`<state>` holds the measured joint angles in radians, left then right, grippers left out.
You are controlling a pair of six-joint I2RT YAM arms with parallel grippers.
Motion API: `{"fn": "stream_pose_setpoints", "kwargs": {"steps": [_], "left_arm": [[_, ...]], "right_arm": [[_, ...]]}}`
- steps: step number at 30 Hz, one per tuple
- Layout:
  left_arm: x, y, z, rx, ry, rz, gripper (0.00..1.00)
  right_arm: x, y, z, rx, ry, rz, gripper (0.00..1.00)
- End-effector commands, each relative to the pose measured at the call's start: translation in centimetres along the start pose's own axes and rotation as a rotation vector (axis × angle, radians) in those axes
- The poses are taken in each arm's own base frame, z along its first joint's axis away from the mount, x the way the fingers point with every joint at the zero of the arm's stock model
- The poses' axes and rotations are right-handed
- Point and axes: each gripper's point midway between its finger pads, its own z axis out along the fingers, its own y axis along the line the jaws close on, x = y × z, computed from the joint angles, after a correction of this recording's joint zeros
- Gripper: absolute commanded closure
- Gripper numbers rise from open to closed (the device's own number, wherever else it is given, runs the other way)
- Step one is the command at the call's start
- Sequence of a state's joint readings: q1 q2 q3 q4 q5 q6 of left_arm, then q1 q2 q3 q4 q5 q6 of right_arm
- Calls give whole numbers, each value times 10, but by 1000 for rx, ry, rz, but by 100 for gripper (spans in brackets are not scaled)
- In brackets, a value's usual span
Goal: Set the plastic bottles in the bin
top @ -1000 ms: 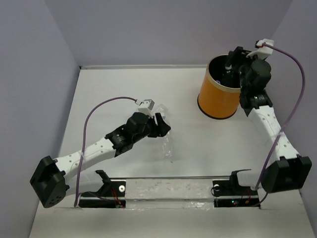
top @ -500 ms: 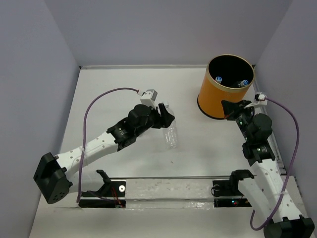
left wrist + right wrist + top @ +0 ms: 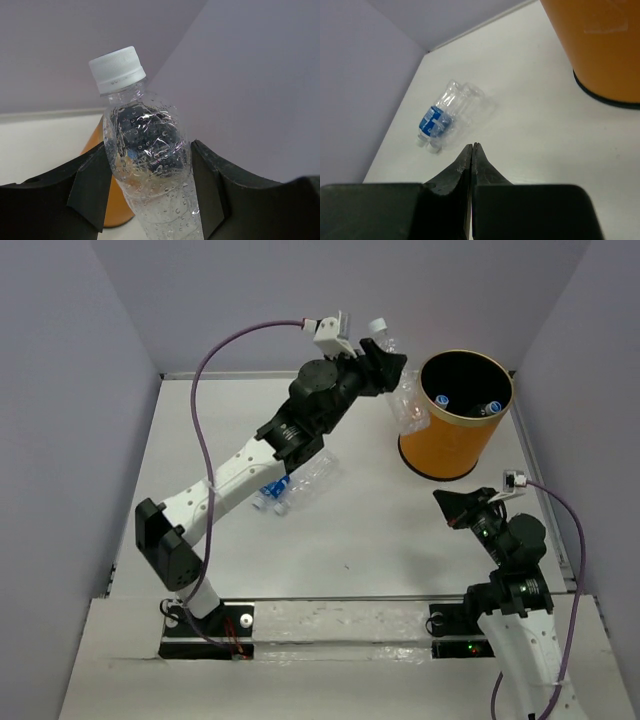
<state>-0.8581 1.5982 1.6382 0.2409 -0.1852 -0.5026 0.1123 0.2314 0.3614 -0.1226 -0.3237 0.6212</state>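
My left gripper (image 3: 390, 368) is raised beside the bin's left rim and shut on a clear plastic bottle (image 3: 406, 402) with a white cap. In the left wrist view the bottle (image 3: 148, 150) stands between the black fingers (image 3: 87, 187), cap up. The orange bin (image 3: 452, 435) stands at the back right, with blue-capped bottles (image 3: 443, 398) inside. Two more bottles (image 3: 297, 483) lie together on the table, one with a blue label (image 3: 431, 120). My right gripper (image 3: 446, 503) is shut and empty, well above the table in front of the bin (image 3: 600, 45); its tips (image 3: 472, 146) point toward the lying bottles.
Purple-grey walls close the table on the left, back and right. The left arm's purple cable (image 3: 215, 370) loops high over the table. Two separate black mounting plates sit at the near edge.
The left arm has lifted its bottle from mid-table up to the bin's left rim. The right arm has pulled back from over the bin and shut. Two lying bottles now show left of centre.
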Motion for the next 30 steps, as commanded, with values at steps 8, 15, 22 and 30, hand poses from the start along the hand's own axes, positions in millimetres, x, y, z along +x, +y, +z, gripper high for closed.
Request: {"fn": "stream_pose_setpoints", "kwargs": {"steps": [8,15,22,30], "left_arm": [[-59,-35,112,34,-384,-13,50],[10,-25,157,96,-389,24,27],[16,-32,153,136,-342,186,1],[-37,-13,39,-15,-178,310,1]], "right_arm": [[26,16,-16,-118,78,29,100],[26,27,-19,-171,83,22,100],[20,29,-18,-183,59,-13,98],[11,41,-10,-230,61,-3,77]]}}
